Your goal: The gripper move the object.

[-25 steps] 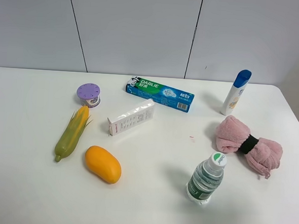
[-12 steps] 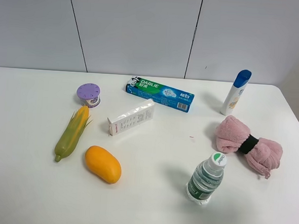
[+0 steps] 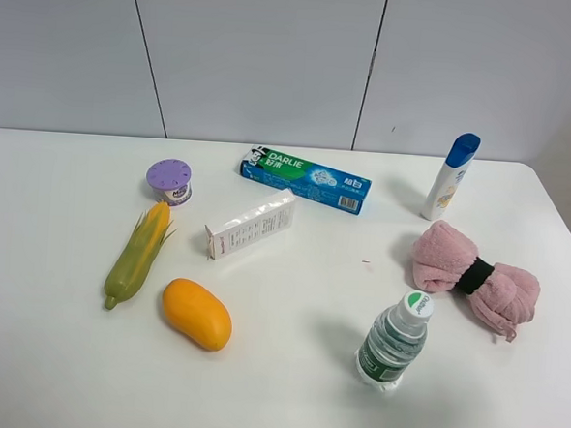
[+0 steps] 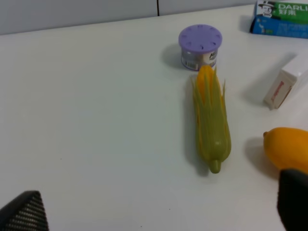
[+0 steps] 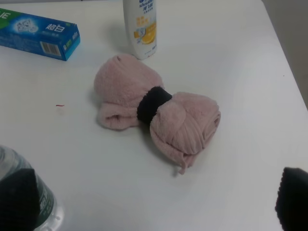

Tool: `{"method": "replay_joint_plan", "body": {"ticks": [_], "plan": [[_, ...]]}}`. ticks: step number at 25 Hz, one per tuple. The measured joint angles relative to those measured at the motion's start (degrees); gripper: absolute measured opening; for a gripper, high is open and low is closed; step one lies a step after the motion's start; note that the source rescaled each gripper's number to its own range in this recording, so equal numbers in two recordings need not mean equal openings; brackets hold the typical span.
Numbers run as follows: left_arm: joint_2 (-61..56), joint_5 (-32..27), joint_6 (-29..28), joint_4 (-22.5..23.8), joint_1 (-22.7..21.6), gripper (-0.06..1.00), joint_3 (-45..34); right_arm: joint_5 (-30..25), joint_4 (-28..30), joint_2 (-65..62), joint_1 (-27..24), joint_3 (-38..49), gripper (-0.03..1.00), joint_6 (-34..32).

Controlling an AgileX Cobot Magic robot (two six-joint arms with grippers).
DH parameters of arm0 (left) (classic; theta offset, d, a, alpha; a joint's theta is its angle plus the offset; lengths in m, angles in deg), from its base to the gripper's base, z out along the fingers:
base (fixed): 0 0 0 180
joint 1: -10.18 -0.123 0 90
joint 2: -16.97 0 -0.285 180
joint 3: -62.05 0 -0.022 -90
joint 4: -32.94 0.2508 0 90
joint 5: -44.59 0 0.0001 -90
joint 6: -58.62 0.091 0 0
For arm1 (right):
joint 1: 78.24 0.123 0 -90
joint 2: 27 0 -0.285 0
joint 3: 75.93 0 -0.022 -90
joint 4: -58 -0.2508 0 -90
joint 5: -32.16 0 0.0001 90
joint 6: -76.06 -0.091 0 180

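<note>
The toy corn cob (image 3: 140, 252) lies flat on the white table (image 3: 53, 374) at the left, yellow tip toward the purple-lidded jar, green husk end toward the front. It also shows in the left wrist view (image 4: 211, 130). My left gripper (image 4: 159, 211) is open and empty, its two black fingertips (image 4: 24, 214) spread wide, short of the corn's husk end. My right gripper (image 5: 154, 202) is open and empty, on the near side of the pink towel. Neither arm shows in the exterior high view.
An orange-yellow mango (image 3: 196, 313) lies beside the corn's husk end. A purple-lidded jar (image 3: 170, 181), a white box (image 3: 250, 223) and a toothpaste box (image 3: 305, 178) lie behind. A water bottle (image 3: 392, 341), a pink towel (image 3: 474, 276) and a shampoo bottle (image 3: 450, 176) are at the right.
</note>
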Motion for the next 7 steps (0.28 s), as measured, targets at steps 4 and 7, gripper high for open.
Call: {"method": "replay_joint_plan", "body": {"ticks": [4, 7], "plan": [[0.0, 0.0, 0.0, 0.0, 0.0, 1.00, 0.0, 0.0, 0.0, 0.0, 0.0, 0.0, 1.00, 0.0], [0.0, 0.0, 0.0, 0.0, 0.0, 1.00, 0.0, 0.0, 0.0, 0.0, 0.0, 0.0, 1.00, 0.0]]}}
